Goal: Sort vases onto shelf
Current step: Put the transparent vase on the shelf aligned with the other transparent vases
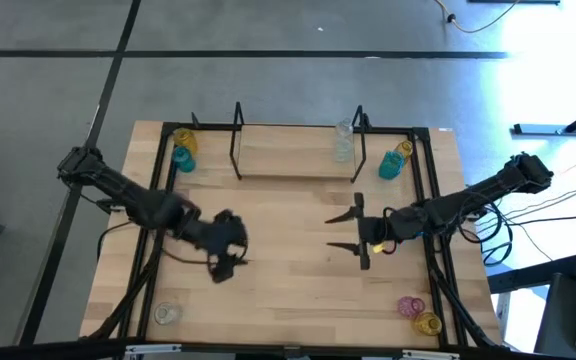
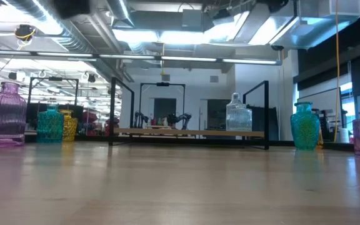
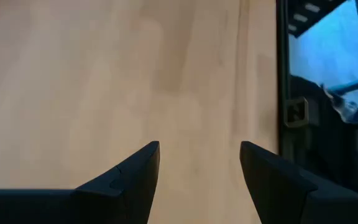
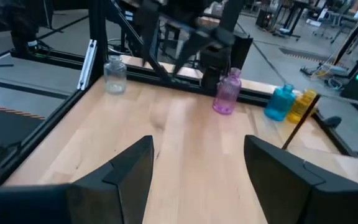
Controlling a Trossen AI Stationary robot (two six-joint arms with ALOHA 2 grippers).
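Observation:
The shelf [image 1: 298, 160] lies at the table's far middle, with one clear vase [image 1: 343, 141] standing on its right end. A teal vase [image 1: 181, 157] and a yellow one [image 1: 186, 138] stand at the far left. Another teal vase [image 1: 389, 166] and yellow vase [image 1: 402, 151] stand at the far right. A pink vase [image 4: 227, 92] stands by my left arm, which hides it in the high view. My left gripper [image 1: 226, 262] is open over bare wood at the left middle. My right gripper [image 1: 336, 231] is open at the right middle, pointing toward the table's left.
A clear vase [image 1: 166, 313] stands at the near left corner. A pink vase [image 1: 411, 305] and a yellow vase [image 1: 427, 322] stand at the near right corner. Black frame rails [image 1: 436, 200] run along the tabletop's sides. Bare wood lies between the two grippers.

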